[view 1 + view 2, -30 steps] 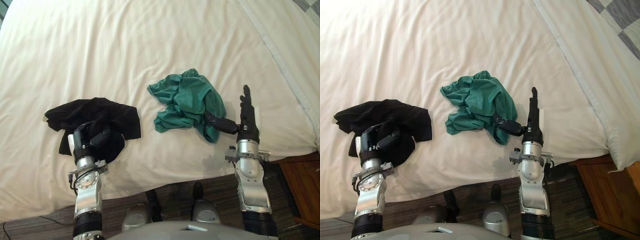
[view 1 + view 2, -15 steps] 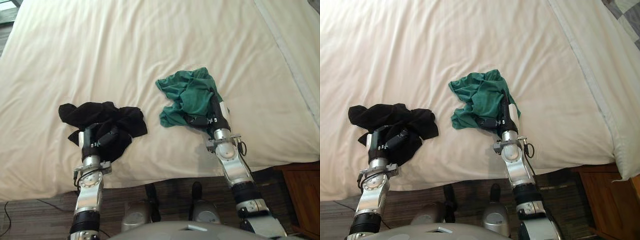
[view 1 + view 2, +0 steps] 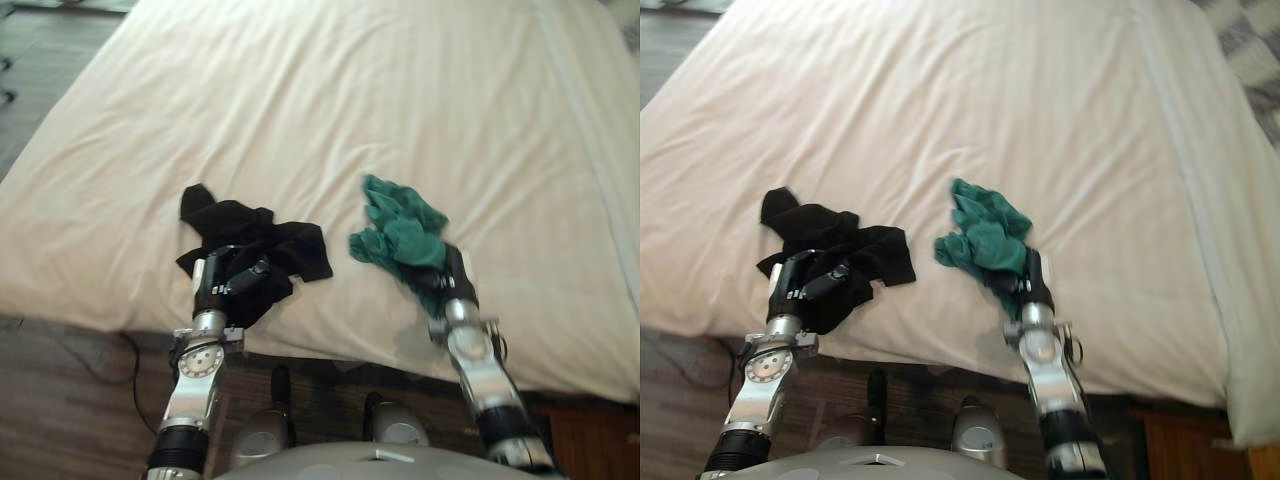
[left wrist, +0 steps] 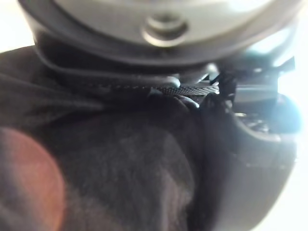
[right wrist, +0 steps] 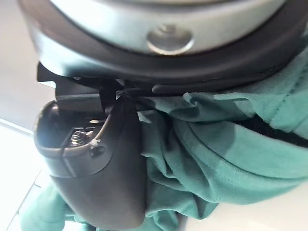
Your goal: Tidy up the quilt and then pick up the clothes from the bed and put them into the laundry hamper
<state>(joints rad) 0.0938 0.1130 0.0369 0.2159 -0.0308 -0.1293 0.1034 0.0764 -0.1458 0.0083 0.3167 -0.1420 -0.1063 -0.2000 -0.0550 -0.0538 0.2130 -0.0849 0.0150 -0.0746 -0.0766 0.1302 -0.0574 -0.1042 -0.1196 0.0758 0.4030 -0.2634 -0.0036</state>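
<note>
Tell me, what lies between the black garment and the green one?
Only bare white quilt separates the black garment and the green garment, as both eye views show.

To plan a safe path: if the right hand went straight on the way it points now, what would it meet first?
The green cloth, which the right hand grips. Past that bunch, probably only bare white quilt; depth is hard to judge.

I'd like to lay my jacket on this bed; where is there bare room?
The quilt lies bare beyond the black garment and the green garment, and right of the green one. The near edge is crowded: the left hand and right hand each clutch a garment.
</note>
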